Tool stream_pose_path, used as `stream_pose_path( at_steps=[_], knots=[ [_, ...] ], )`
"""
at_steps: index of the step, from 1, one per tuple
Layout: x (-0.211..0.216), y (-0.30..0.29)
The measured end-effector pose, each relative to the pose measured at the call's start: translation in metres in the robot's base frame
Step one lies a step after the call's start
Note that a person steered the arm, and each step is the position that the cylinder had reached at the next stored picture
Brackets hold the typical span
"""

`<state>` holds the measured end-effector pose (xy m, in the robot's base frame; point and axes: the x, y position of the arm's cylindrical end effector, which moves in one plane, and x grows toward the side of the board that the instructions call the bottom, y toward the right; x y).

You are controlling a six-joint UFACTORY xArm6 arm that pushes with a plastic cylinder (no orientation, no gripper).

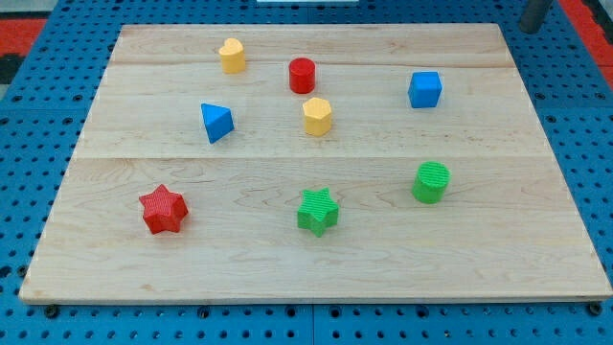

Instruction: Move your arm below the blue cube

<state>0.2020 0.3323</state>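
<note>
Camera view, wooden board (316,259): blue cube (425,89) at the view's upper right, resting flat, one flat side face turned toward the view's bottom, no long axis discernible. My tip (530,27): a dark rod end at the view's top right corner, off the board, well apart from the cube, holding nothing. Other blocks: red cylinder (302,75), yellow hexagonal block (317,116), green cylinder (431,182).

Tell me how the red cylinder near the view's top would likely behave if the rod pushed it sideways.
The red cylinder stands upright on its flat end, so it should probably slide across the smooth wooden board rather than roll. It looks short for its width, so tipping seems unlikely. An off-centre push might spin it or slip off its curved side. My tip sits far off at the view's top right.
</note>
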Motion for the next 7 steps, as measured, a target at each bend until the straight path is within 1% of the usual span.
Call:
stream_pose_path(
  at_steps=[1, 2, 3, 6, 7],
  knots=[
    [0.000, -0.013],
    [0.034, -0.005],
    [0.044, 0.001],
    [0.036, -0.004],
    [0.050, -0.004]
  ],
)
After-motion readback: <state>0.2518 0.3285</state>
